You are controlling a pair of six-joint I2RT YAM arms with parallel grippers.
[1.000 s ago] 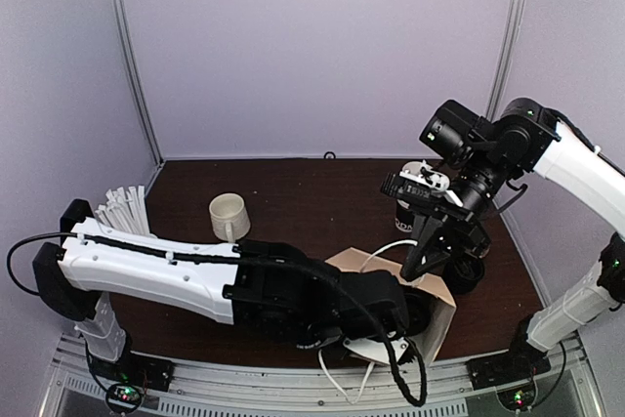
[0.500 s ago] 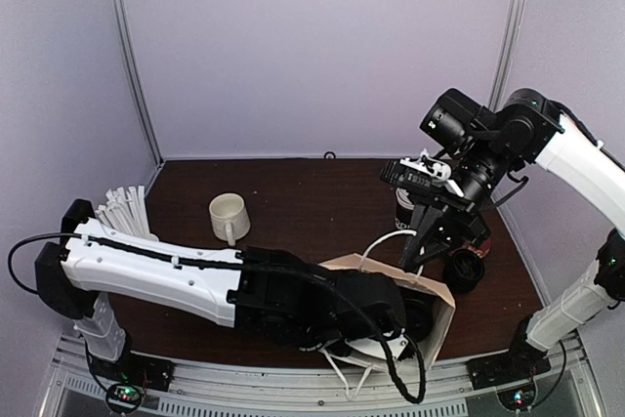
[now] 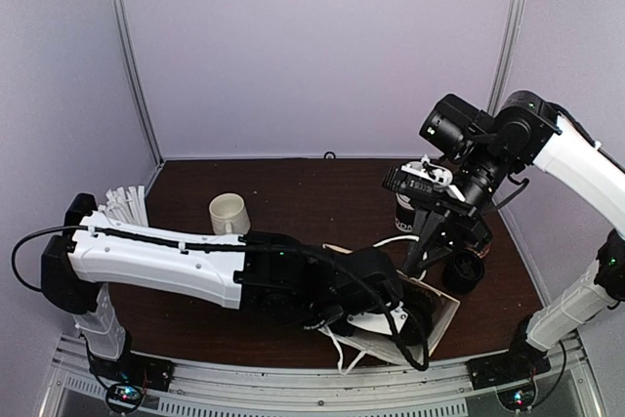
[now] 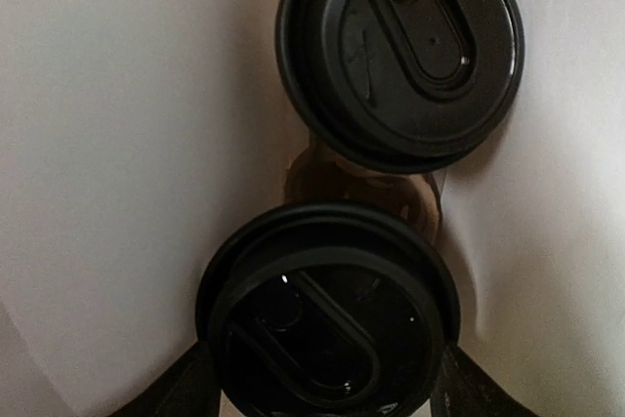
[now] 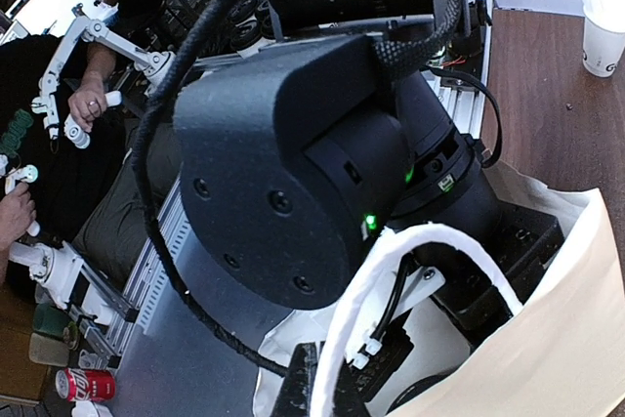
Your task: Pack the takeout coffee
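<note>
Where lettering shows, none of it resolves: the white print on the black band of a stack of white paper cups, standing on the brown counter (image 3: 293, 192) right of centre in the top view just behind the right tool (image 3: 418, 246), is too small to read. Same for the dark mark on the white cup of sticks (image 5: 603, 44), upper right in the right wrist view. Embossing on the lids is only a faint scrawl. Task items: two lidded cups, seen top-down in the left wrist view, inside the paper bag (image 3: 444, 312), whose inner walls are white. At top right of that frame the upper cup (image 4: 400, 51); at bottom centre, looming larger, the lower cup (image 4: 327, 324); a brown round patch lies between them. Both lids are glossy black plastic with a raised rim and an oblong sip tab; the cup walls are hidden beneath. Left tool (image 4: 322, 393): jaws wide, one dark finger at each side of the lower cup, running in under the lid rim and clasping it. Right tool: pressed together on the bag's white handle (image 5: 410, 241), the loop rising from the bag's mouth. White mug (image 3: 229, 214) left of centre, well apart from the bag.
</note>
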